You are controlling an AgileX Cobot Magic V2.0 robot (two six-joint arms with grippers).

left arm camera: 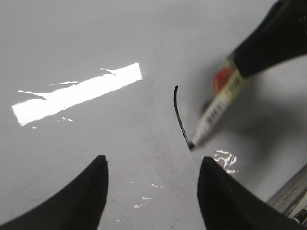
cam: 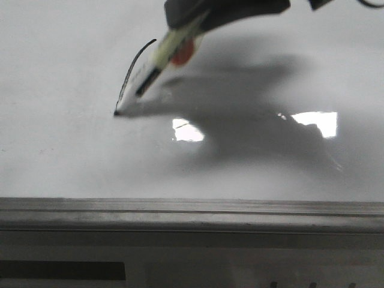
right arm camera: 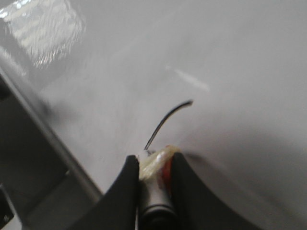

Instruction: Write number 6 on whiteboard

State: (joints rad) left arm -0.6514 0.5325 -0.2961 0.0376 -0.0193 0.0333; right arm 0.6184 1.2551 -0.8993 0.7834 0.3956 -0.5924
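In the front view, the right gripper point(cam: 180, 27) reaches in from above with its jaws clamped on a marker point(cam: 157, 60), held slanted so the black tip meets the whiteboard point(cam: 66, 156) at the lower end of a curved stroke. That stroke is the number 6 point(cam: 131, 71), so far only its long upper line with no loop yet. A grey rail point(cam: 192, 213) runs along the near edge, well clear of the tip. In the left wrist view, the left gripper point(left arm camera: 152, 189) hovers over the board with jaws wide and holding nothing, likely kept aside so it does not block the writing. In the right wrist view, the jaws pinch the marker barrel, and the stroke runs away from the tip; nothing stands in the way.
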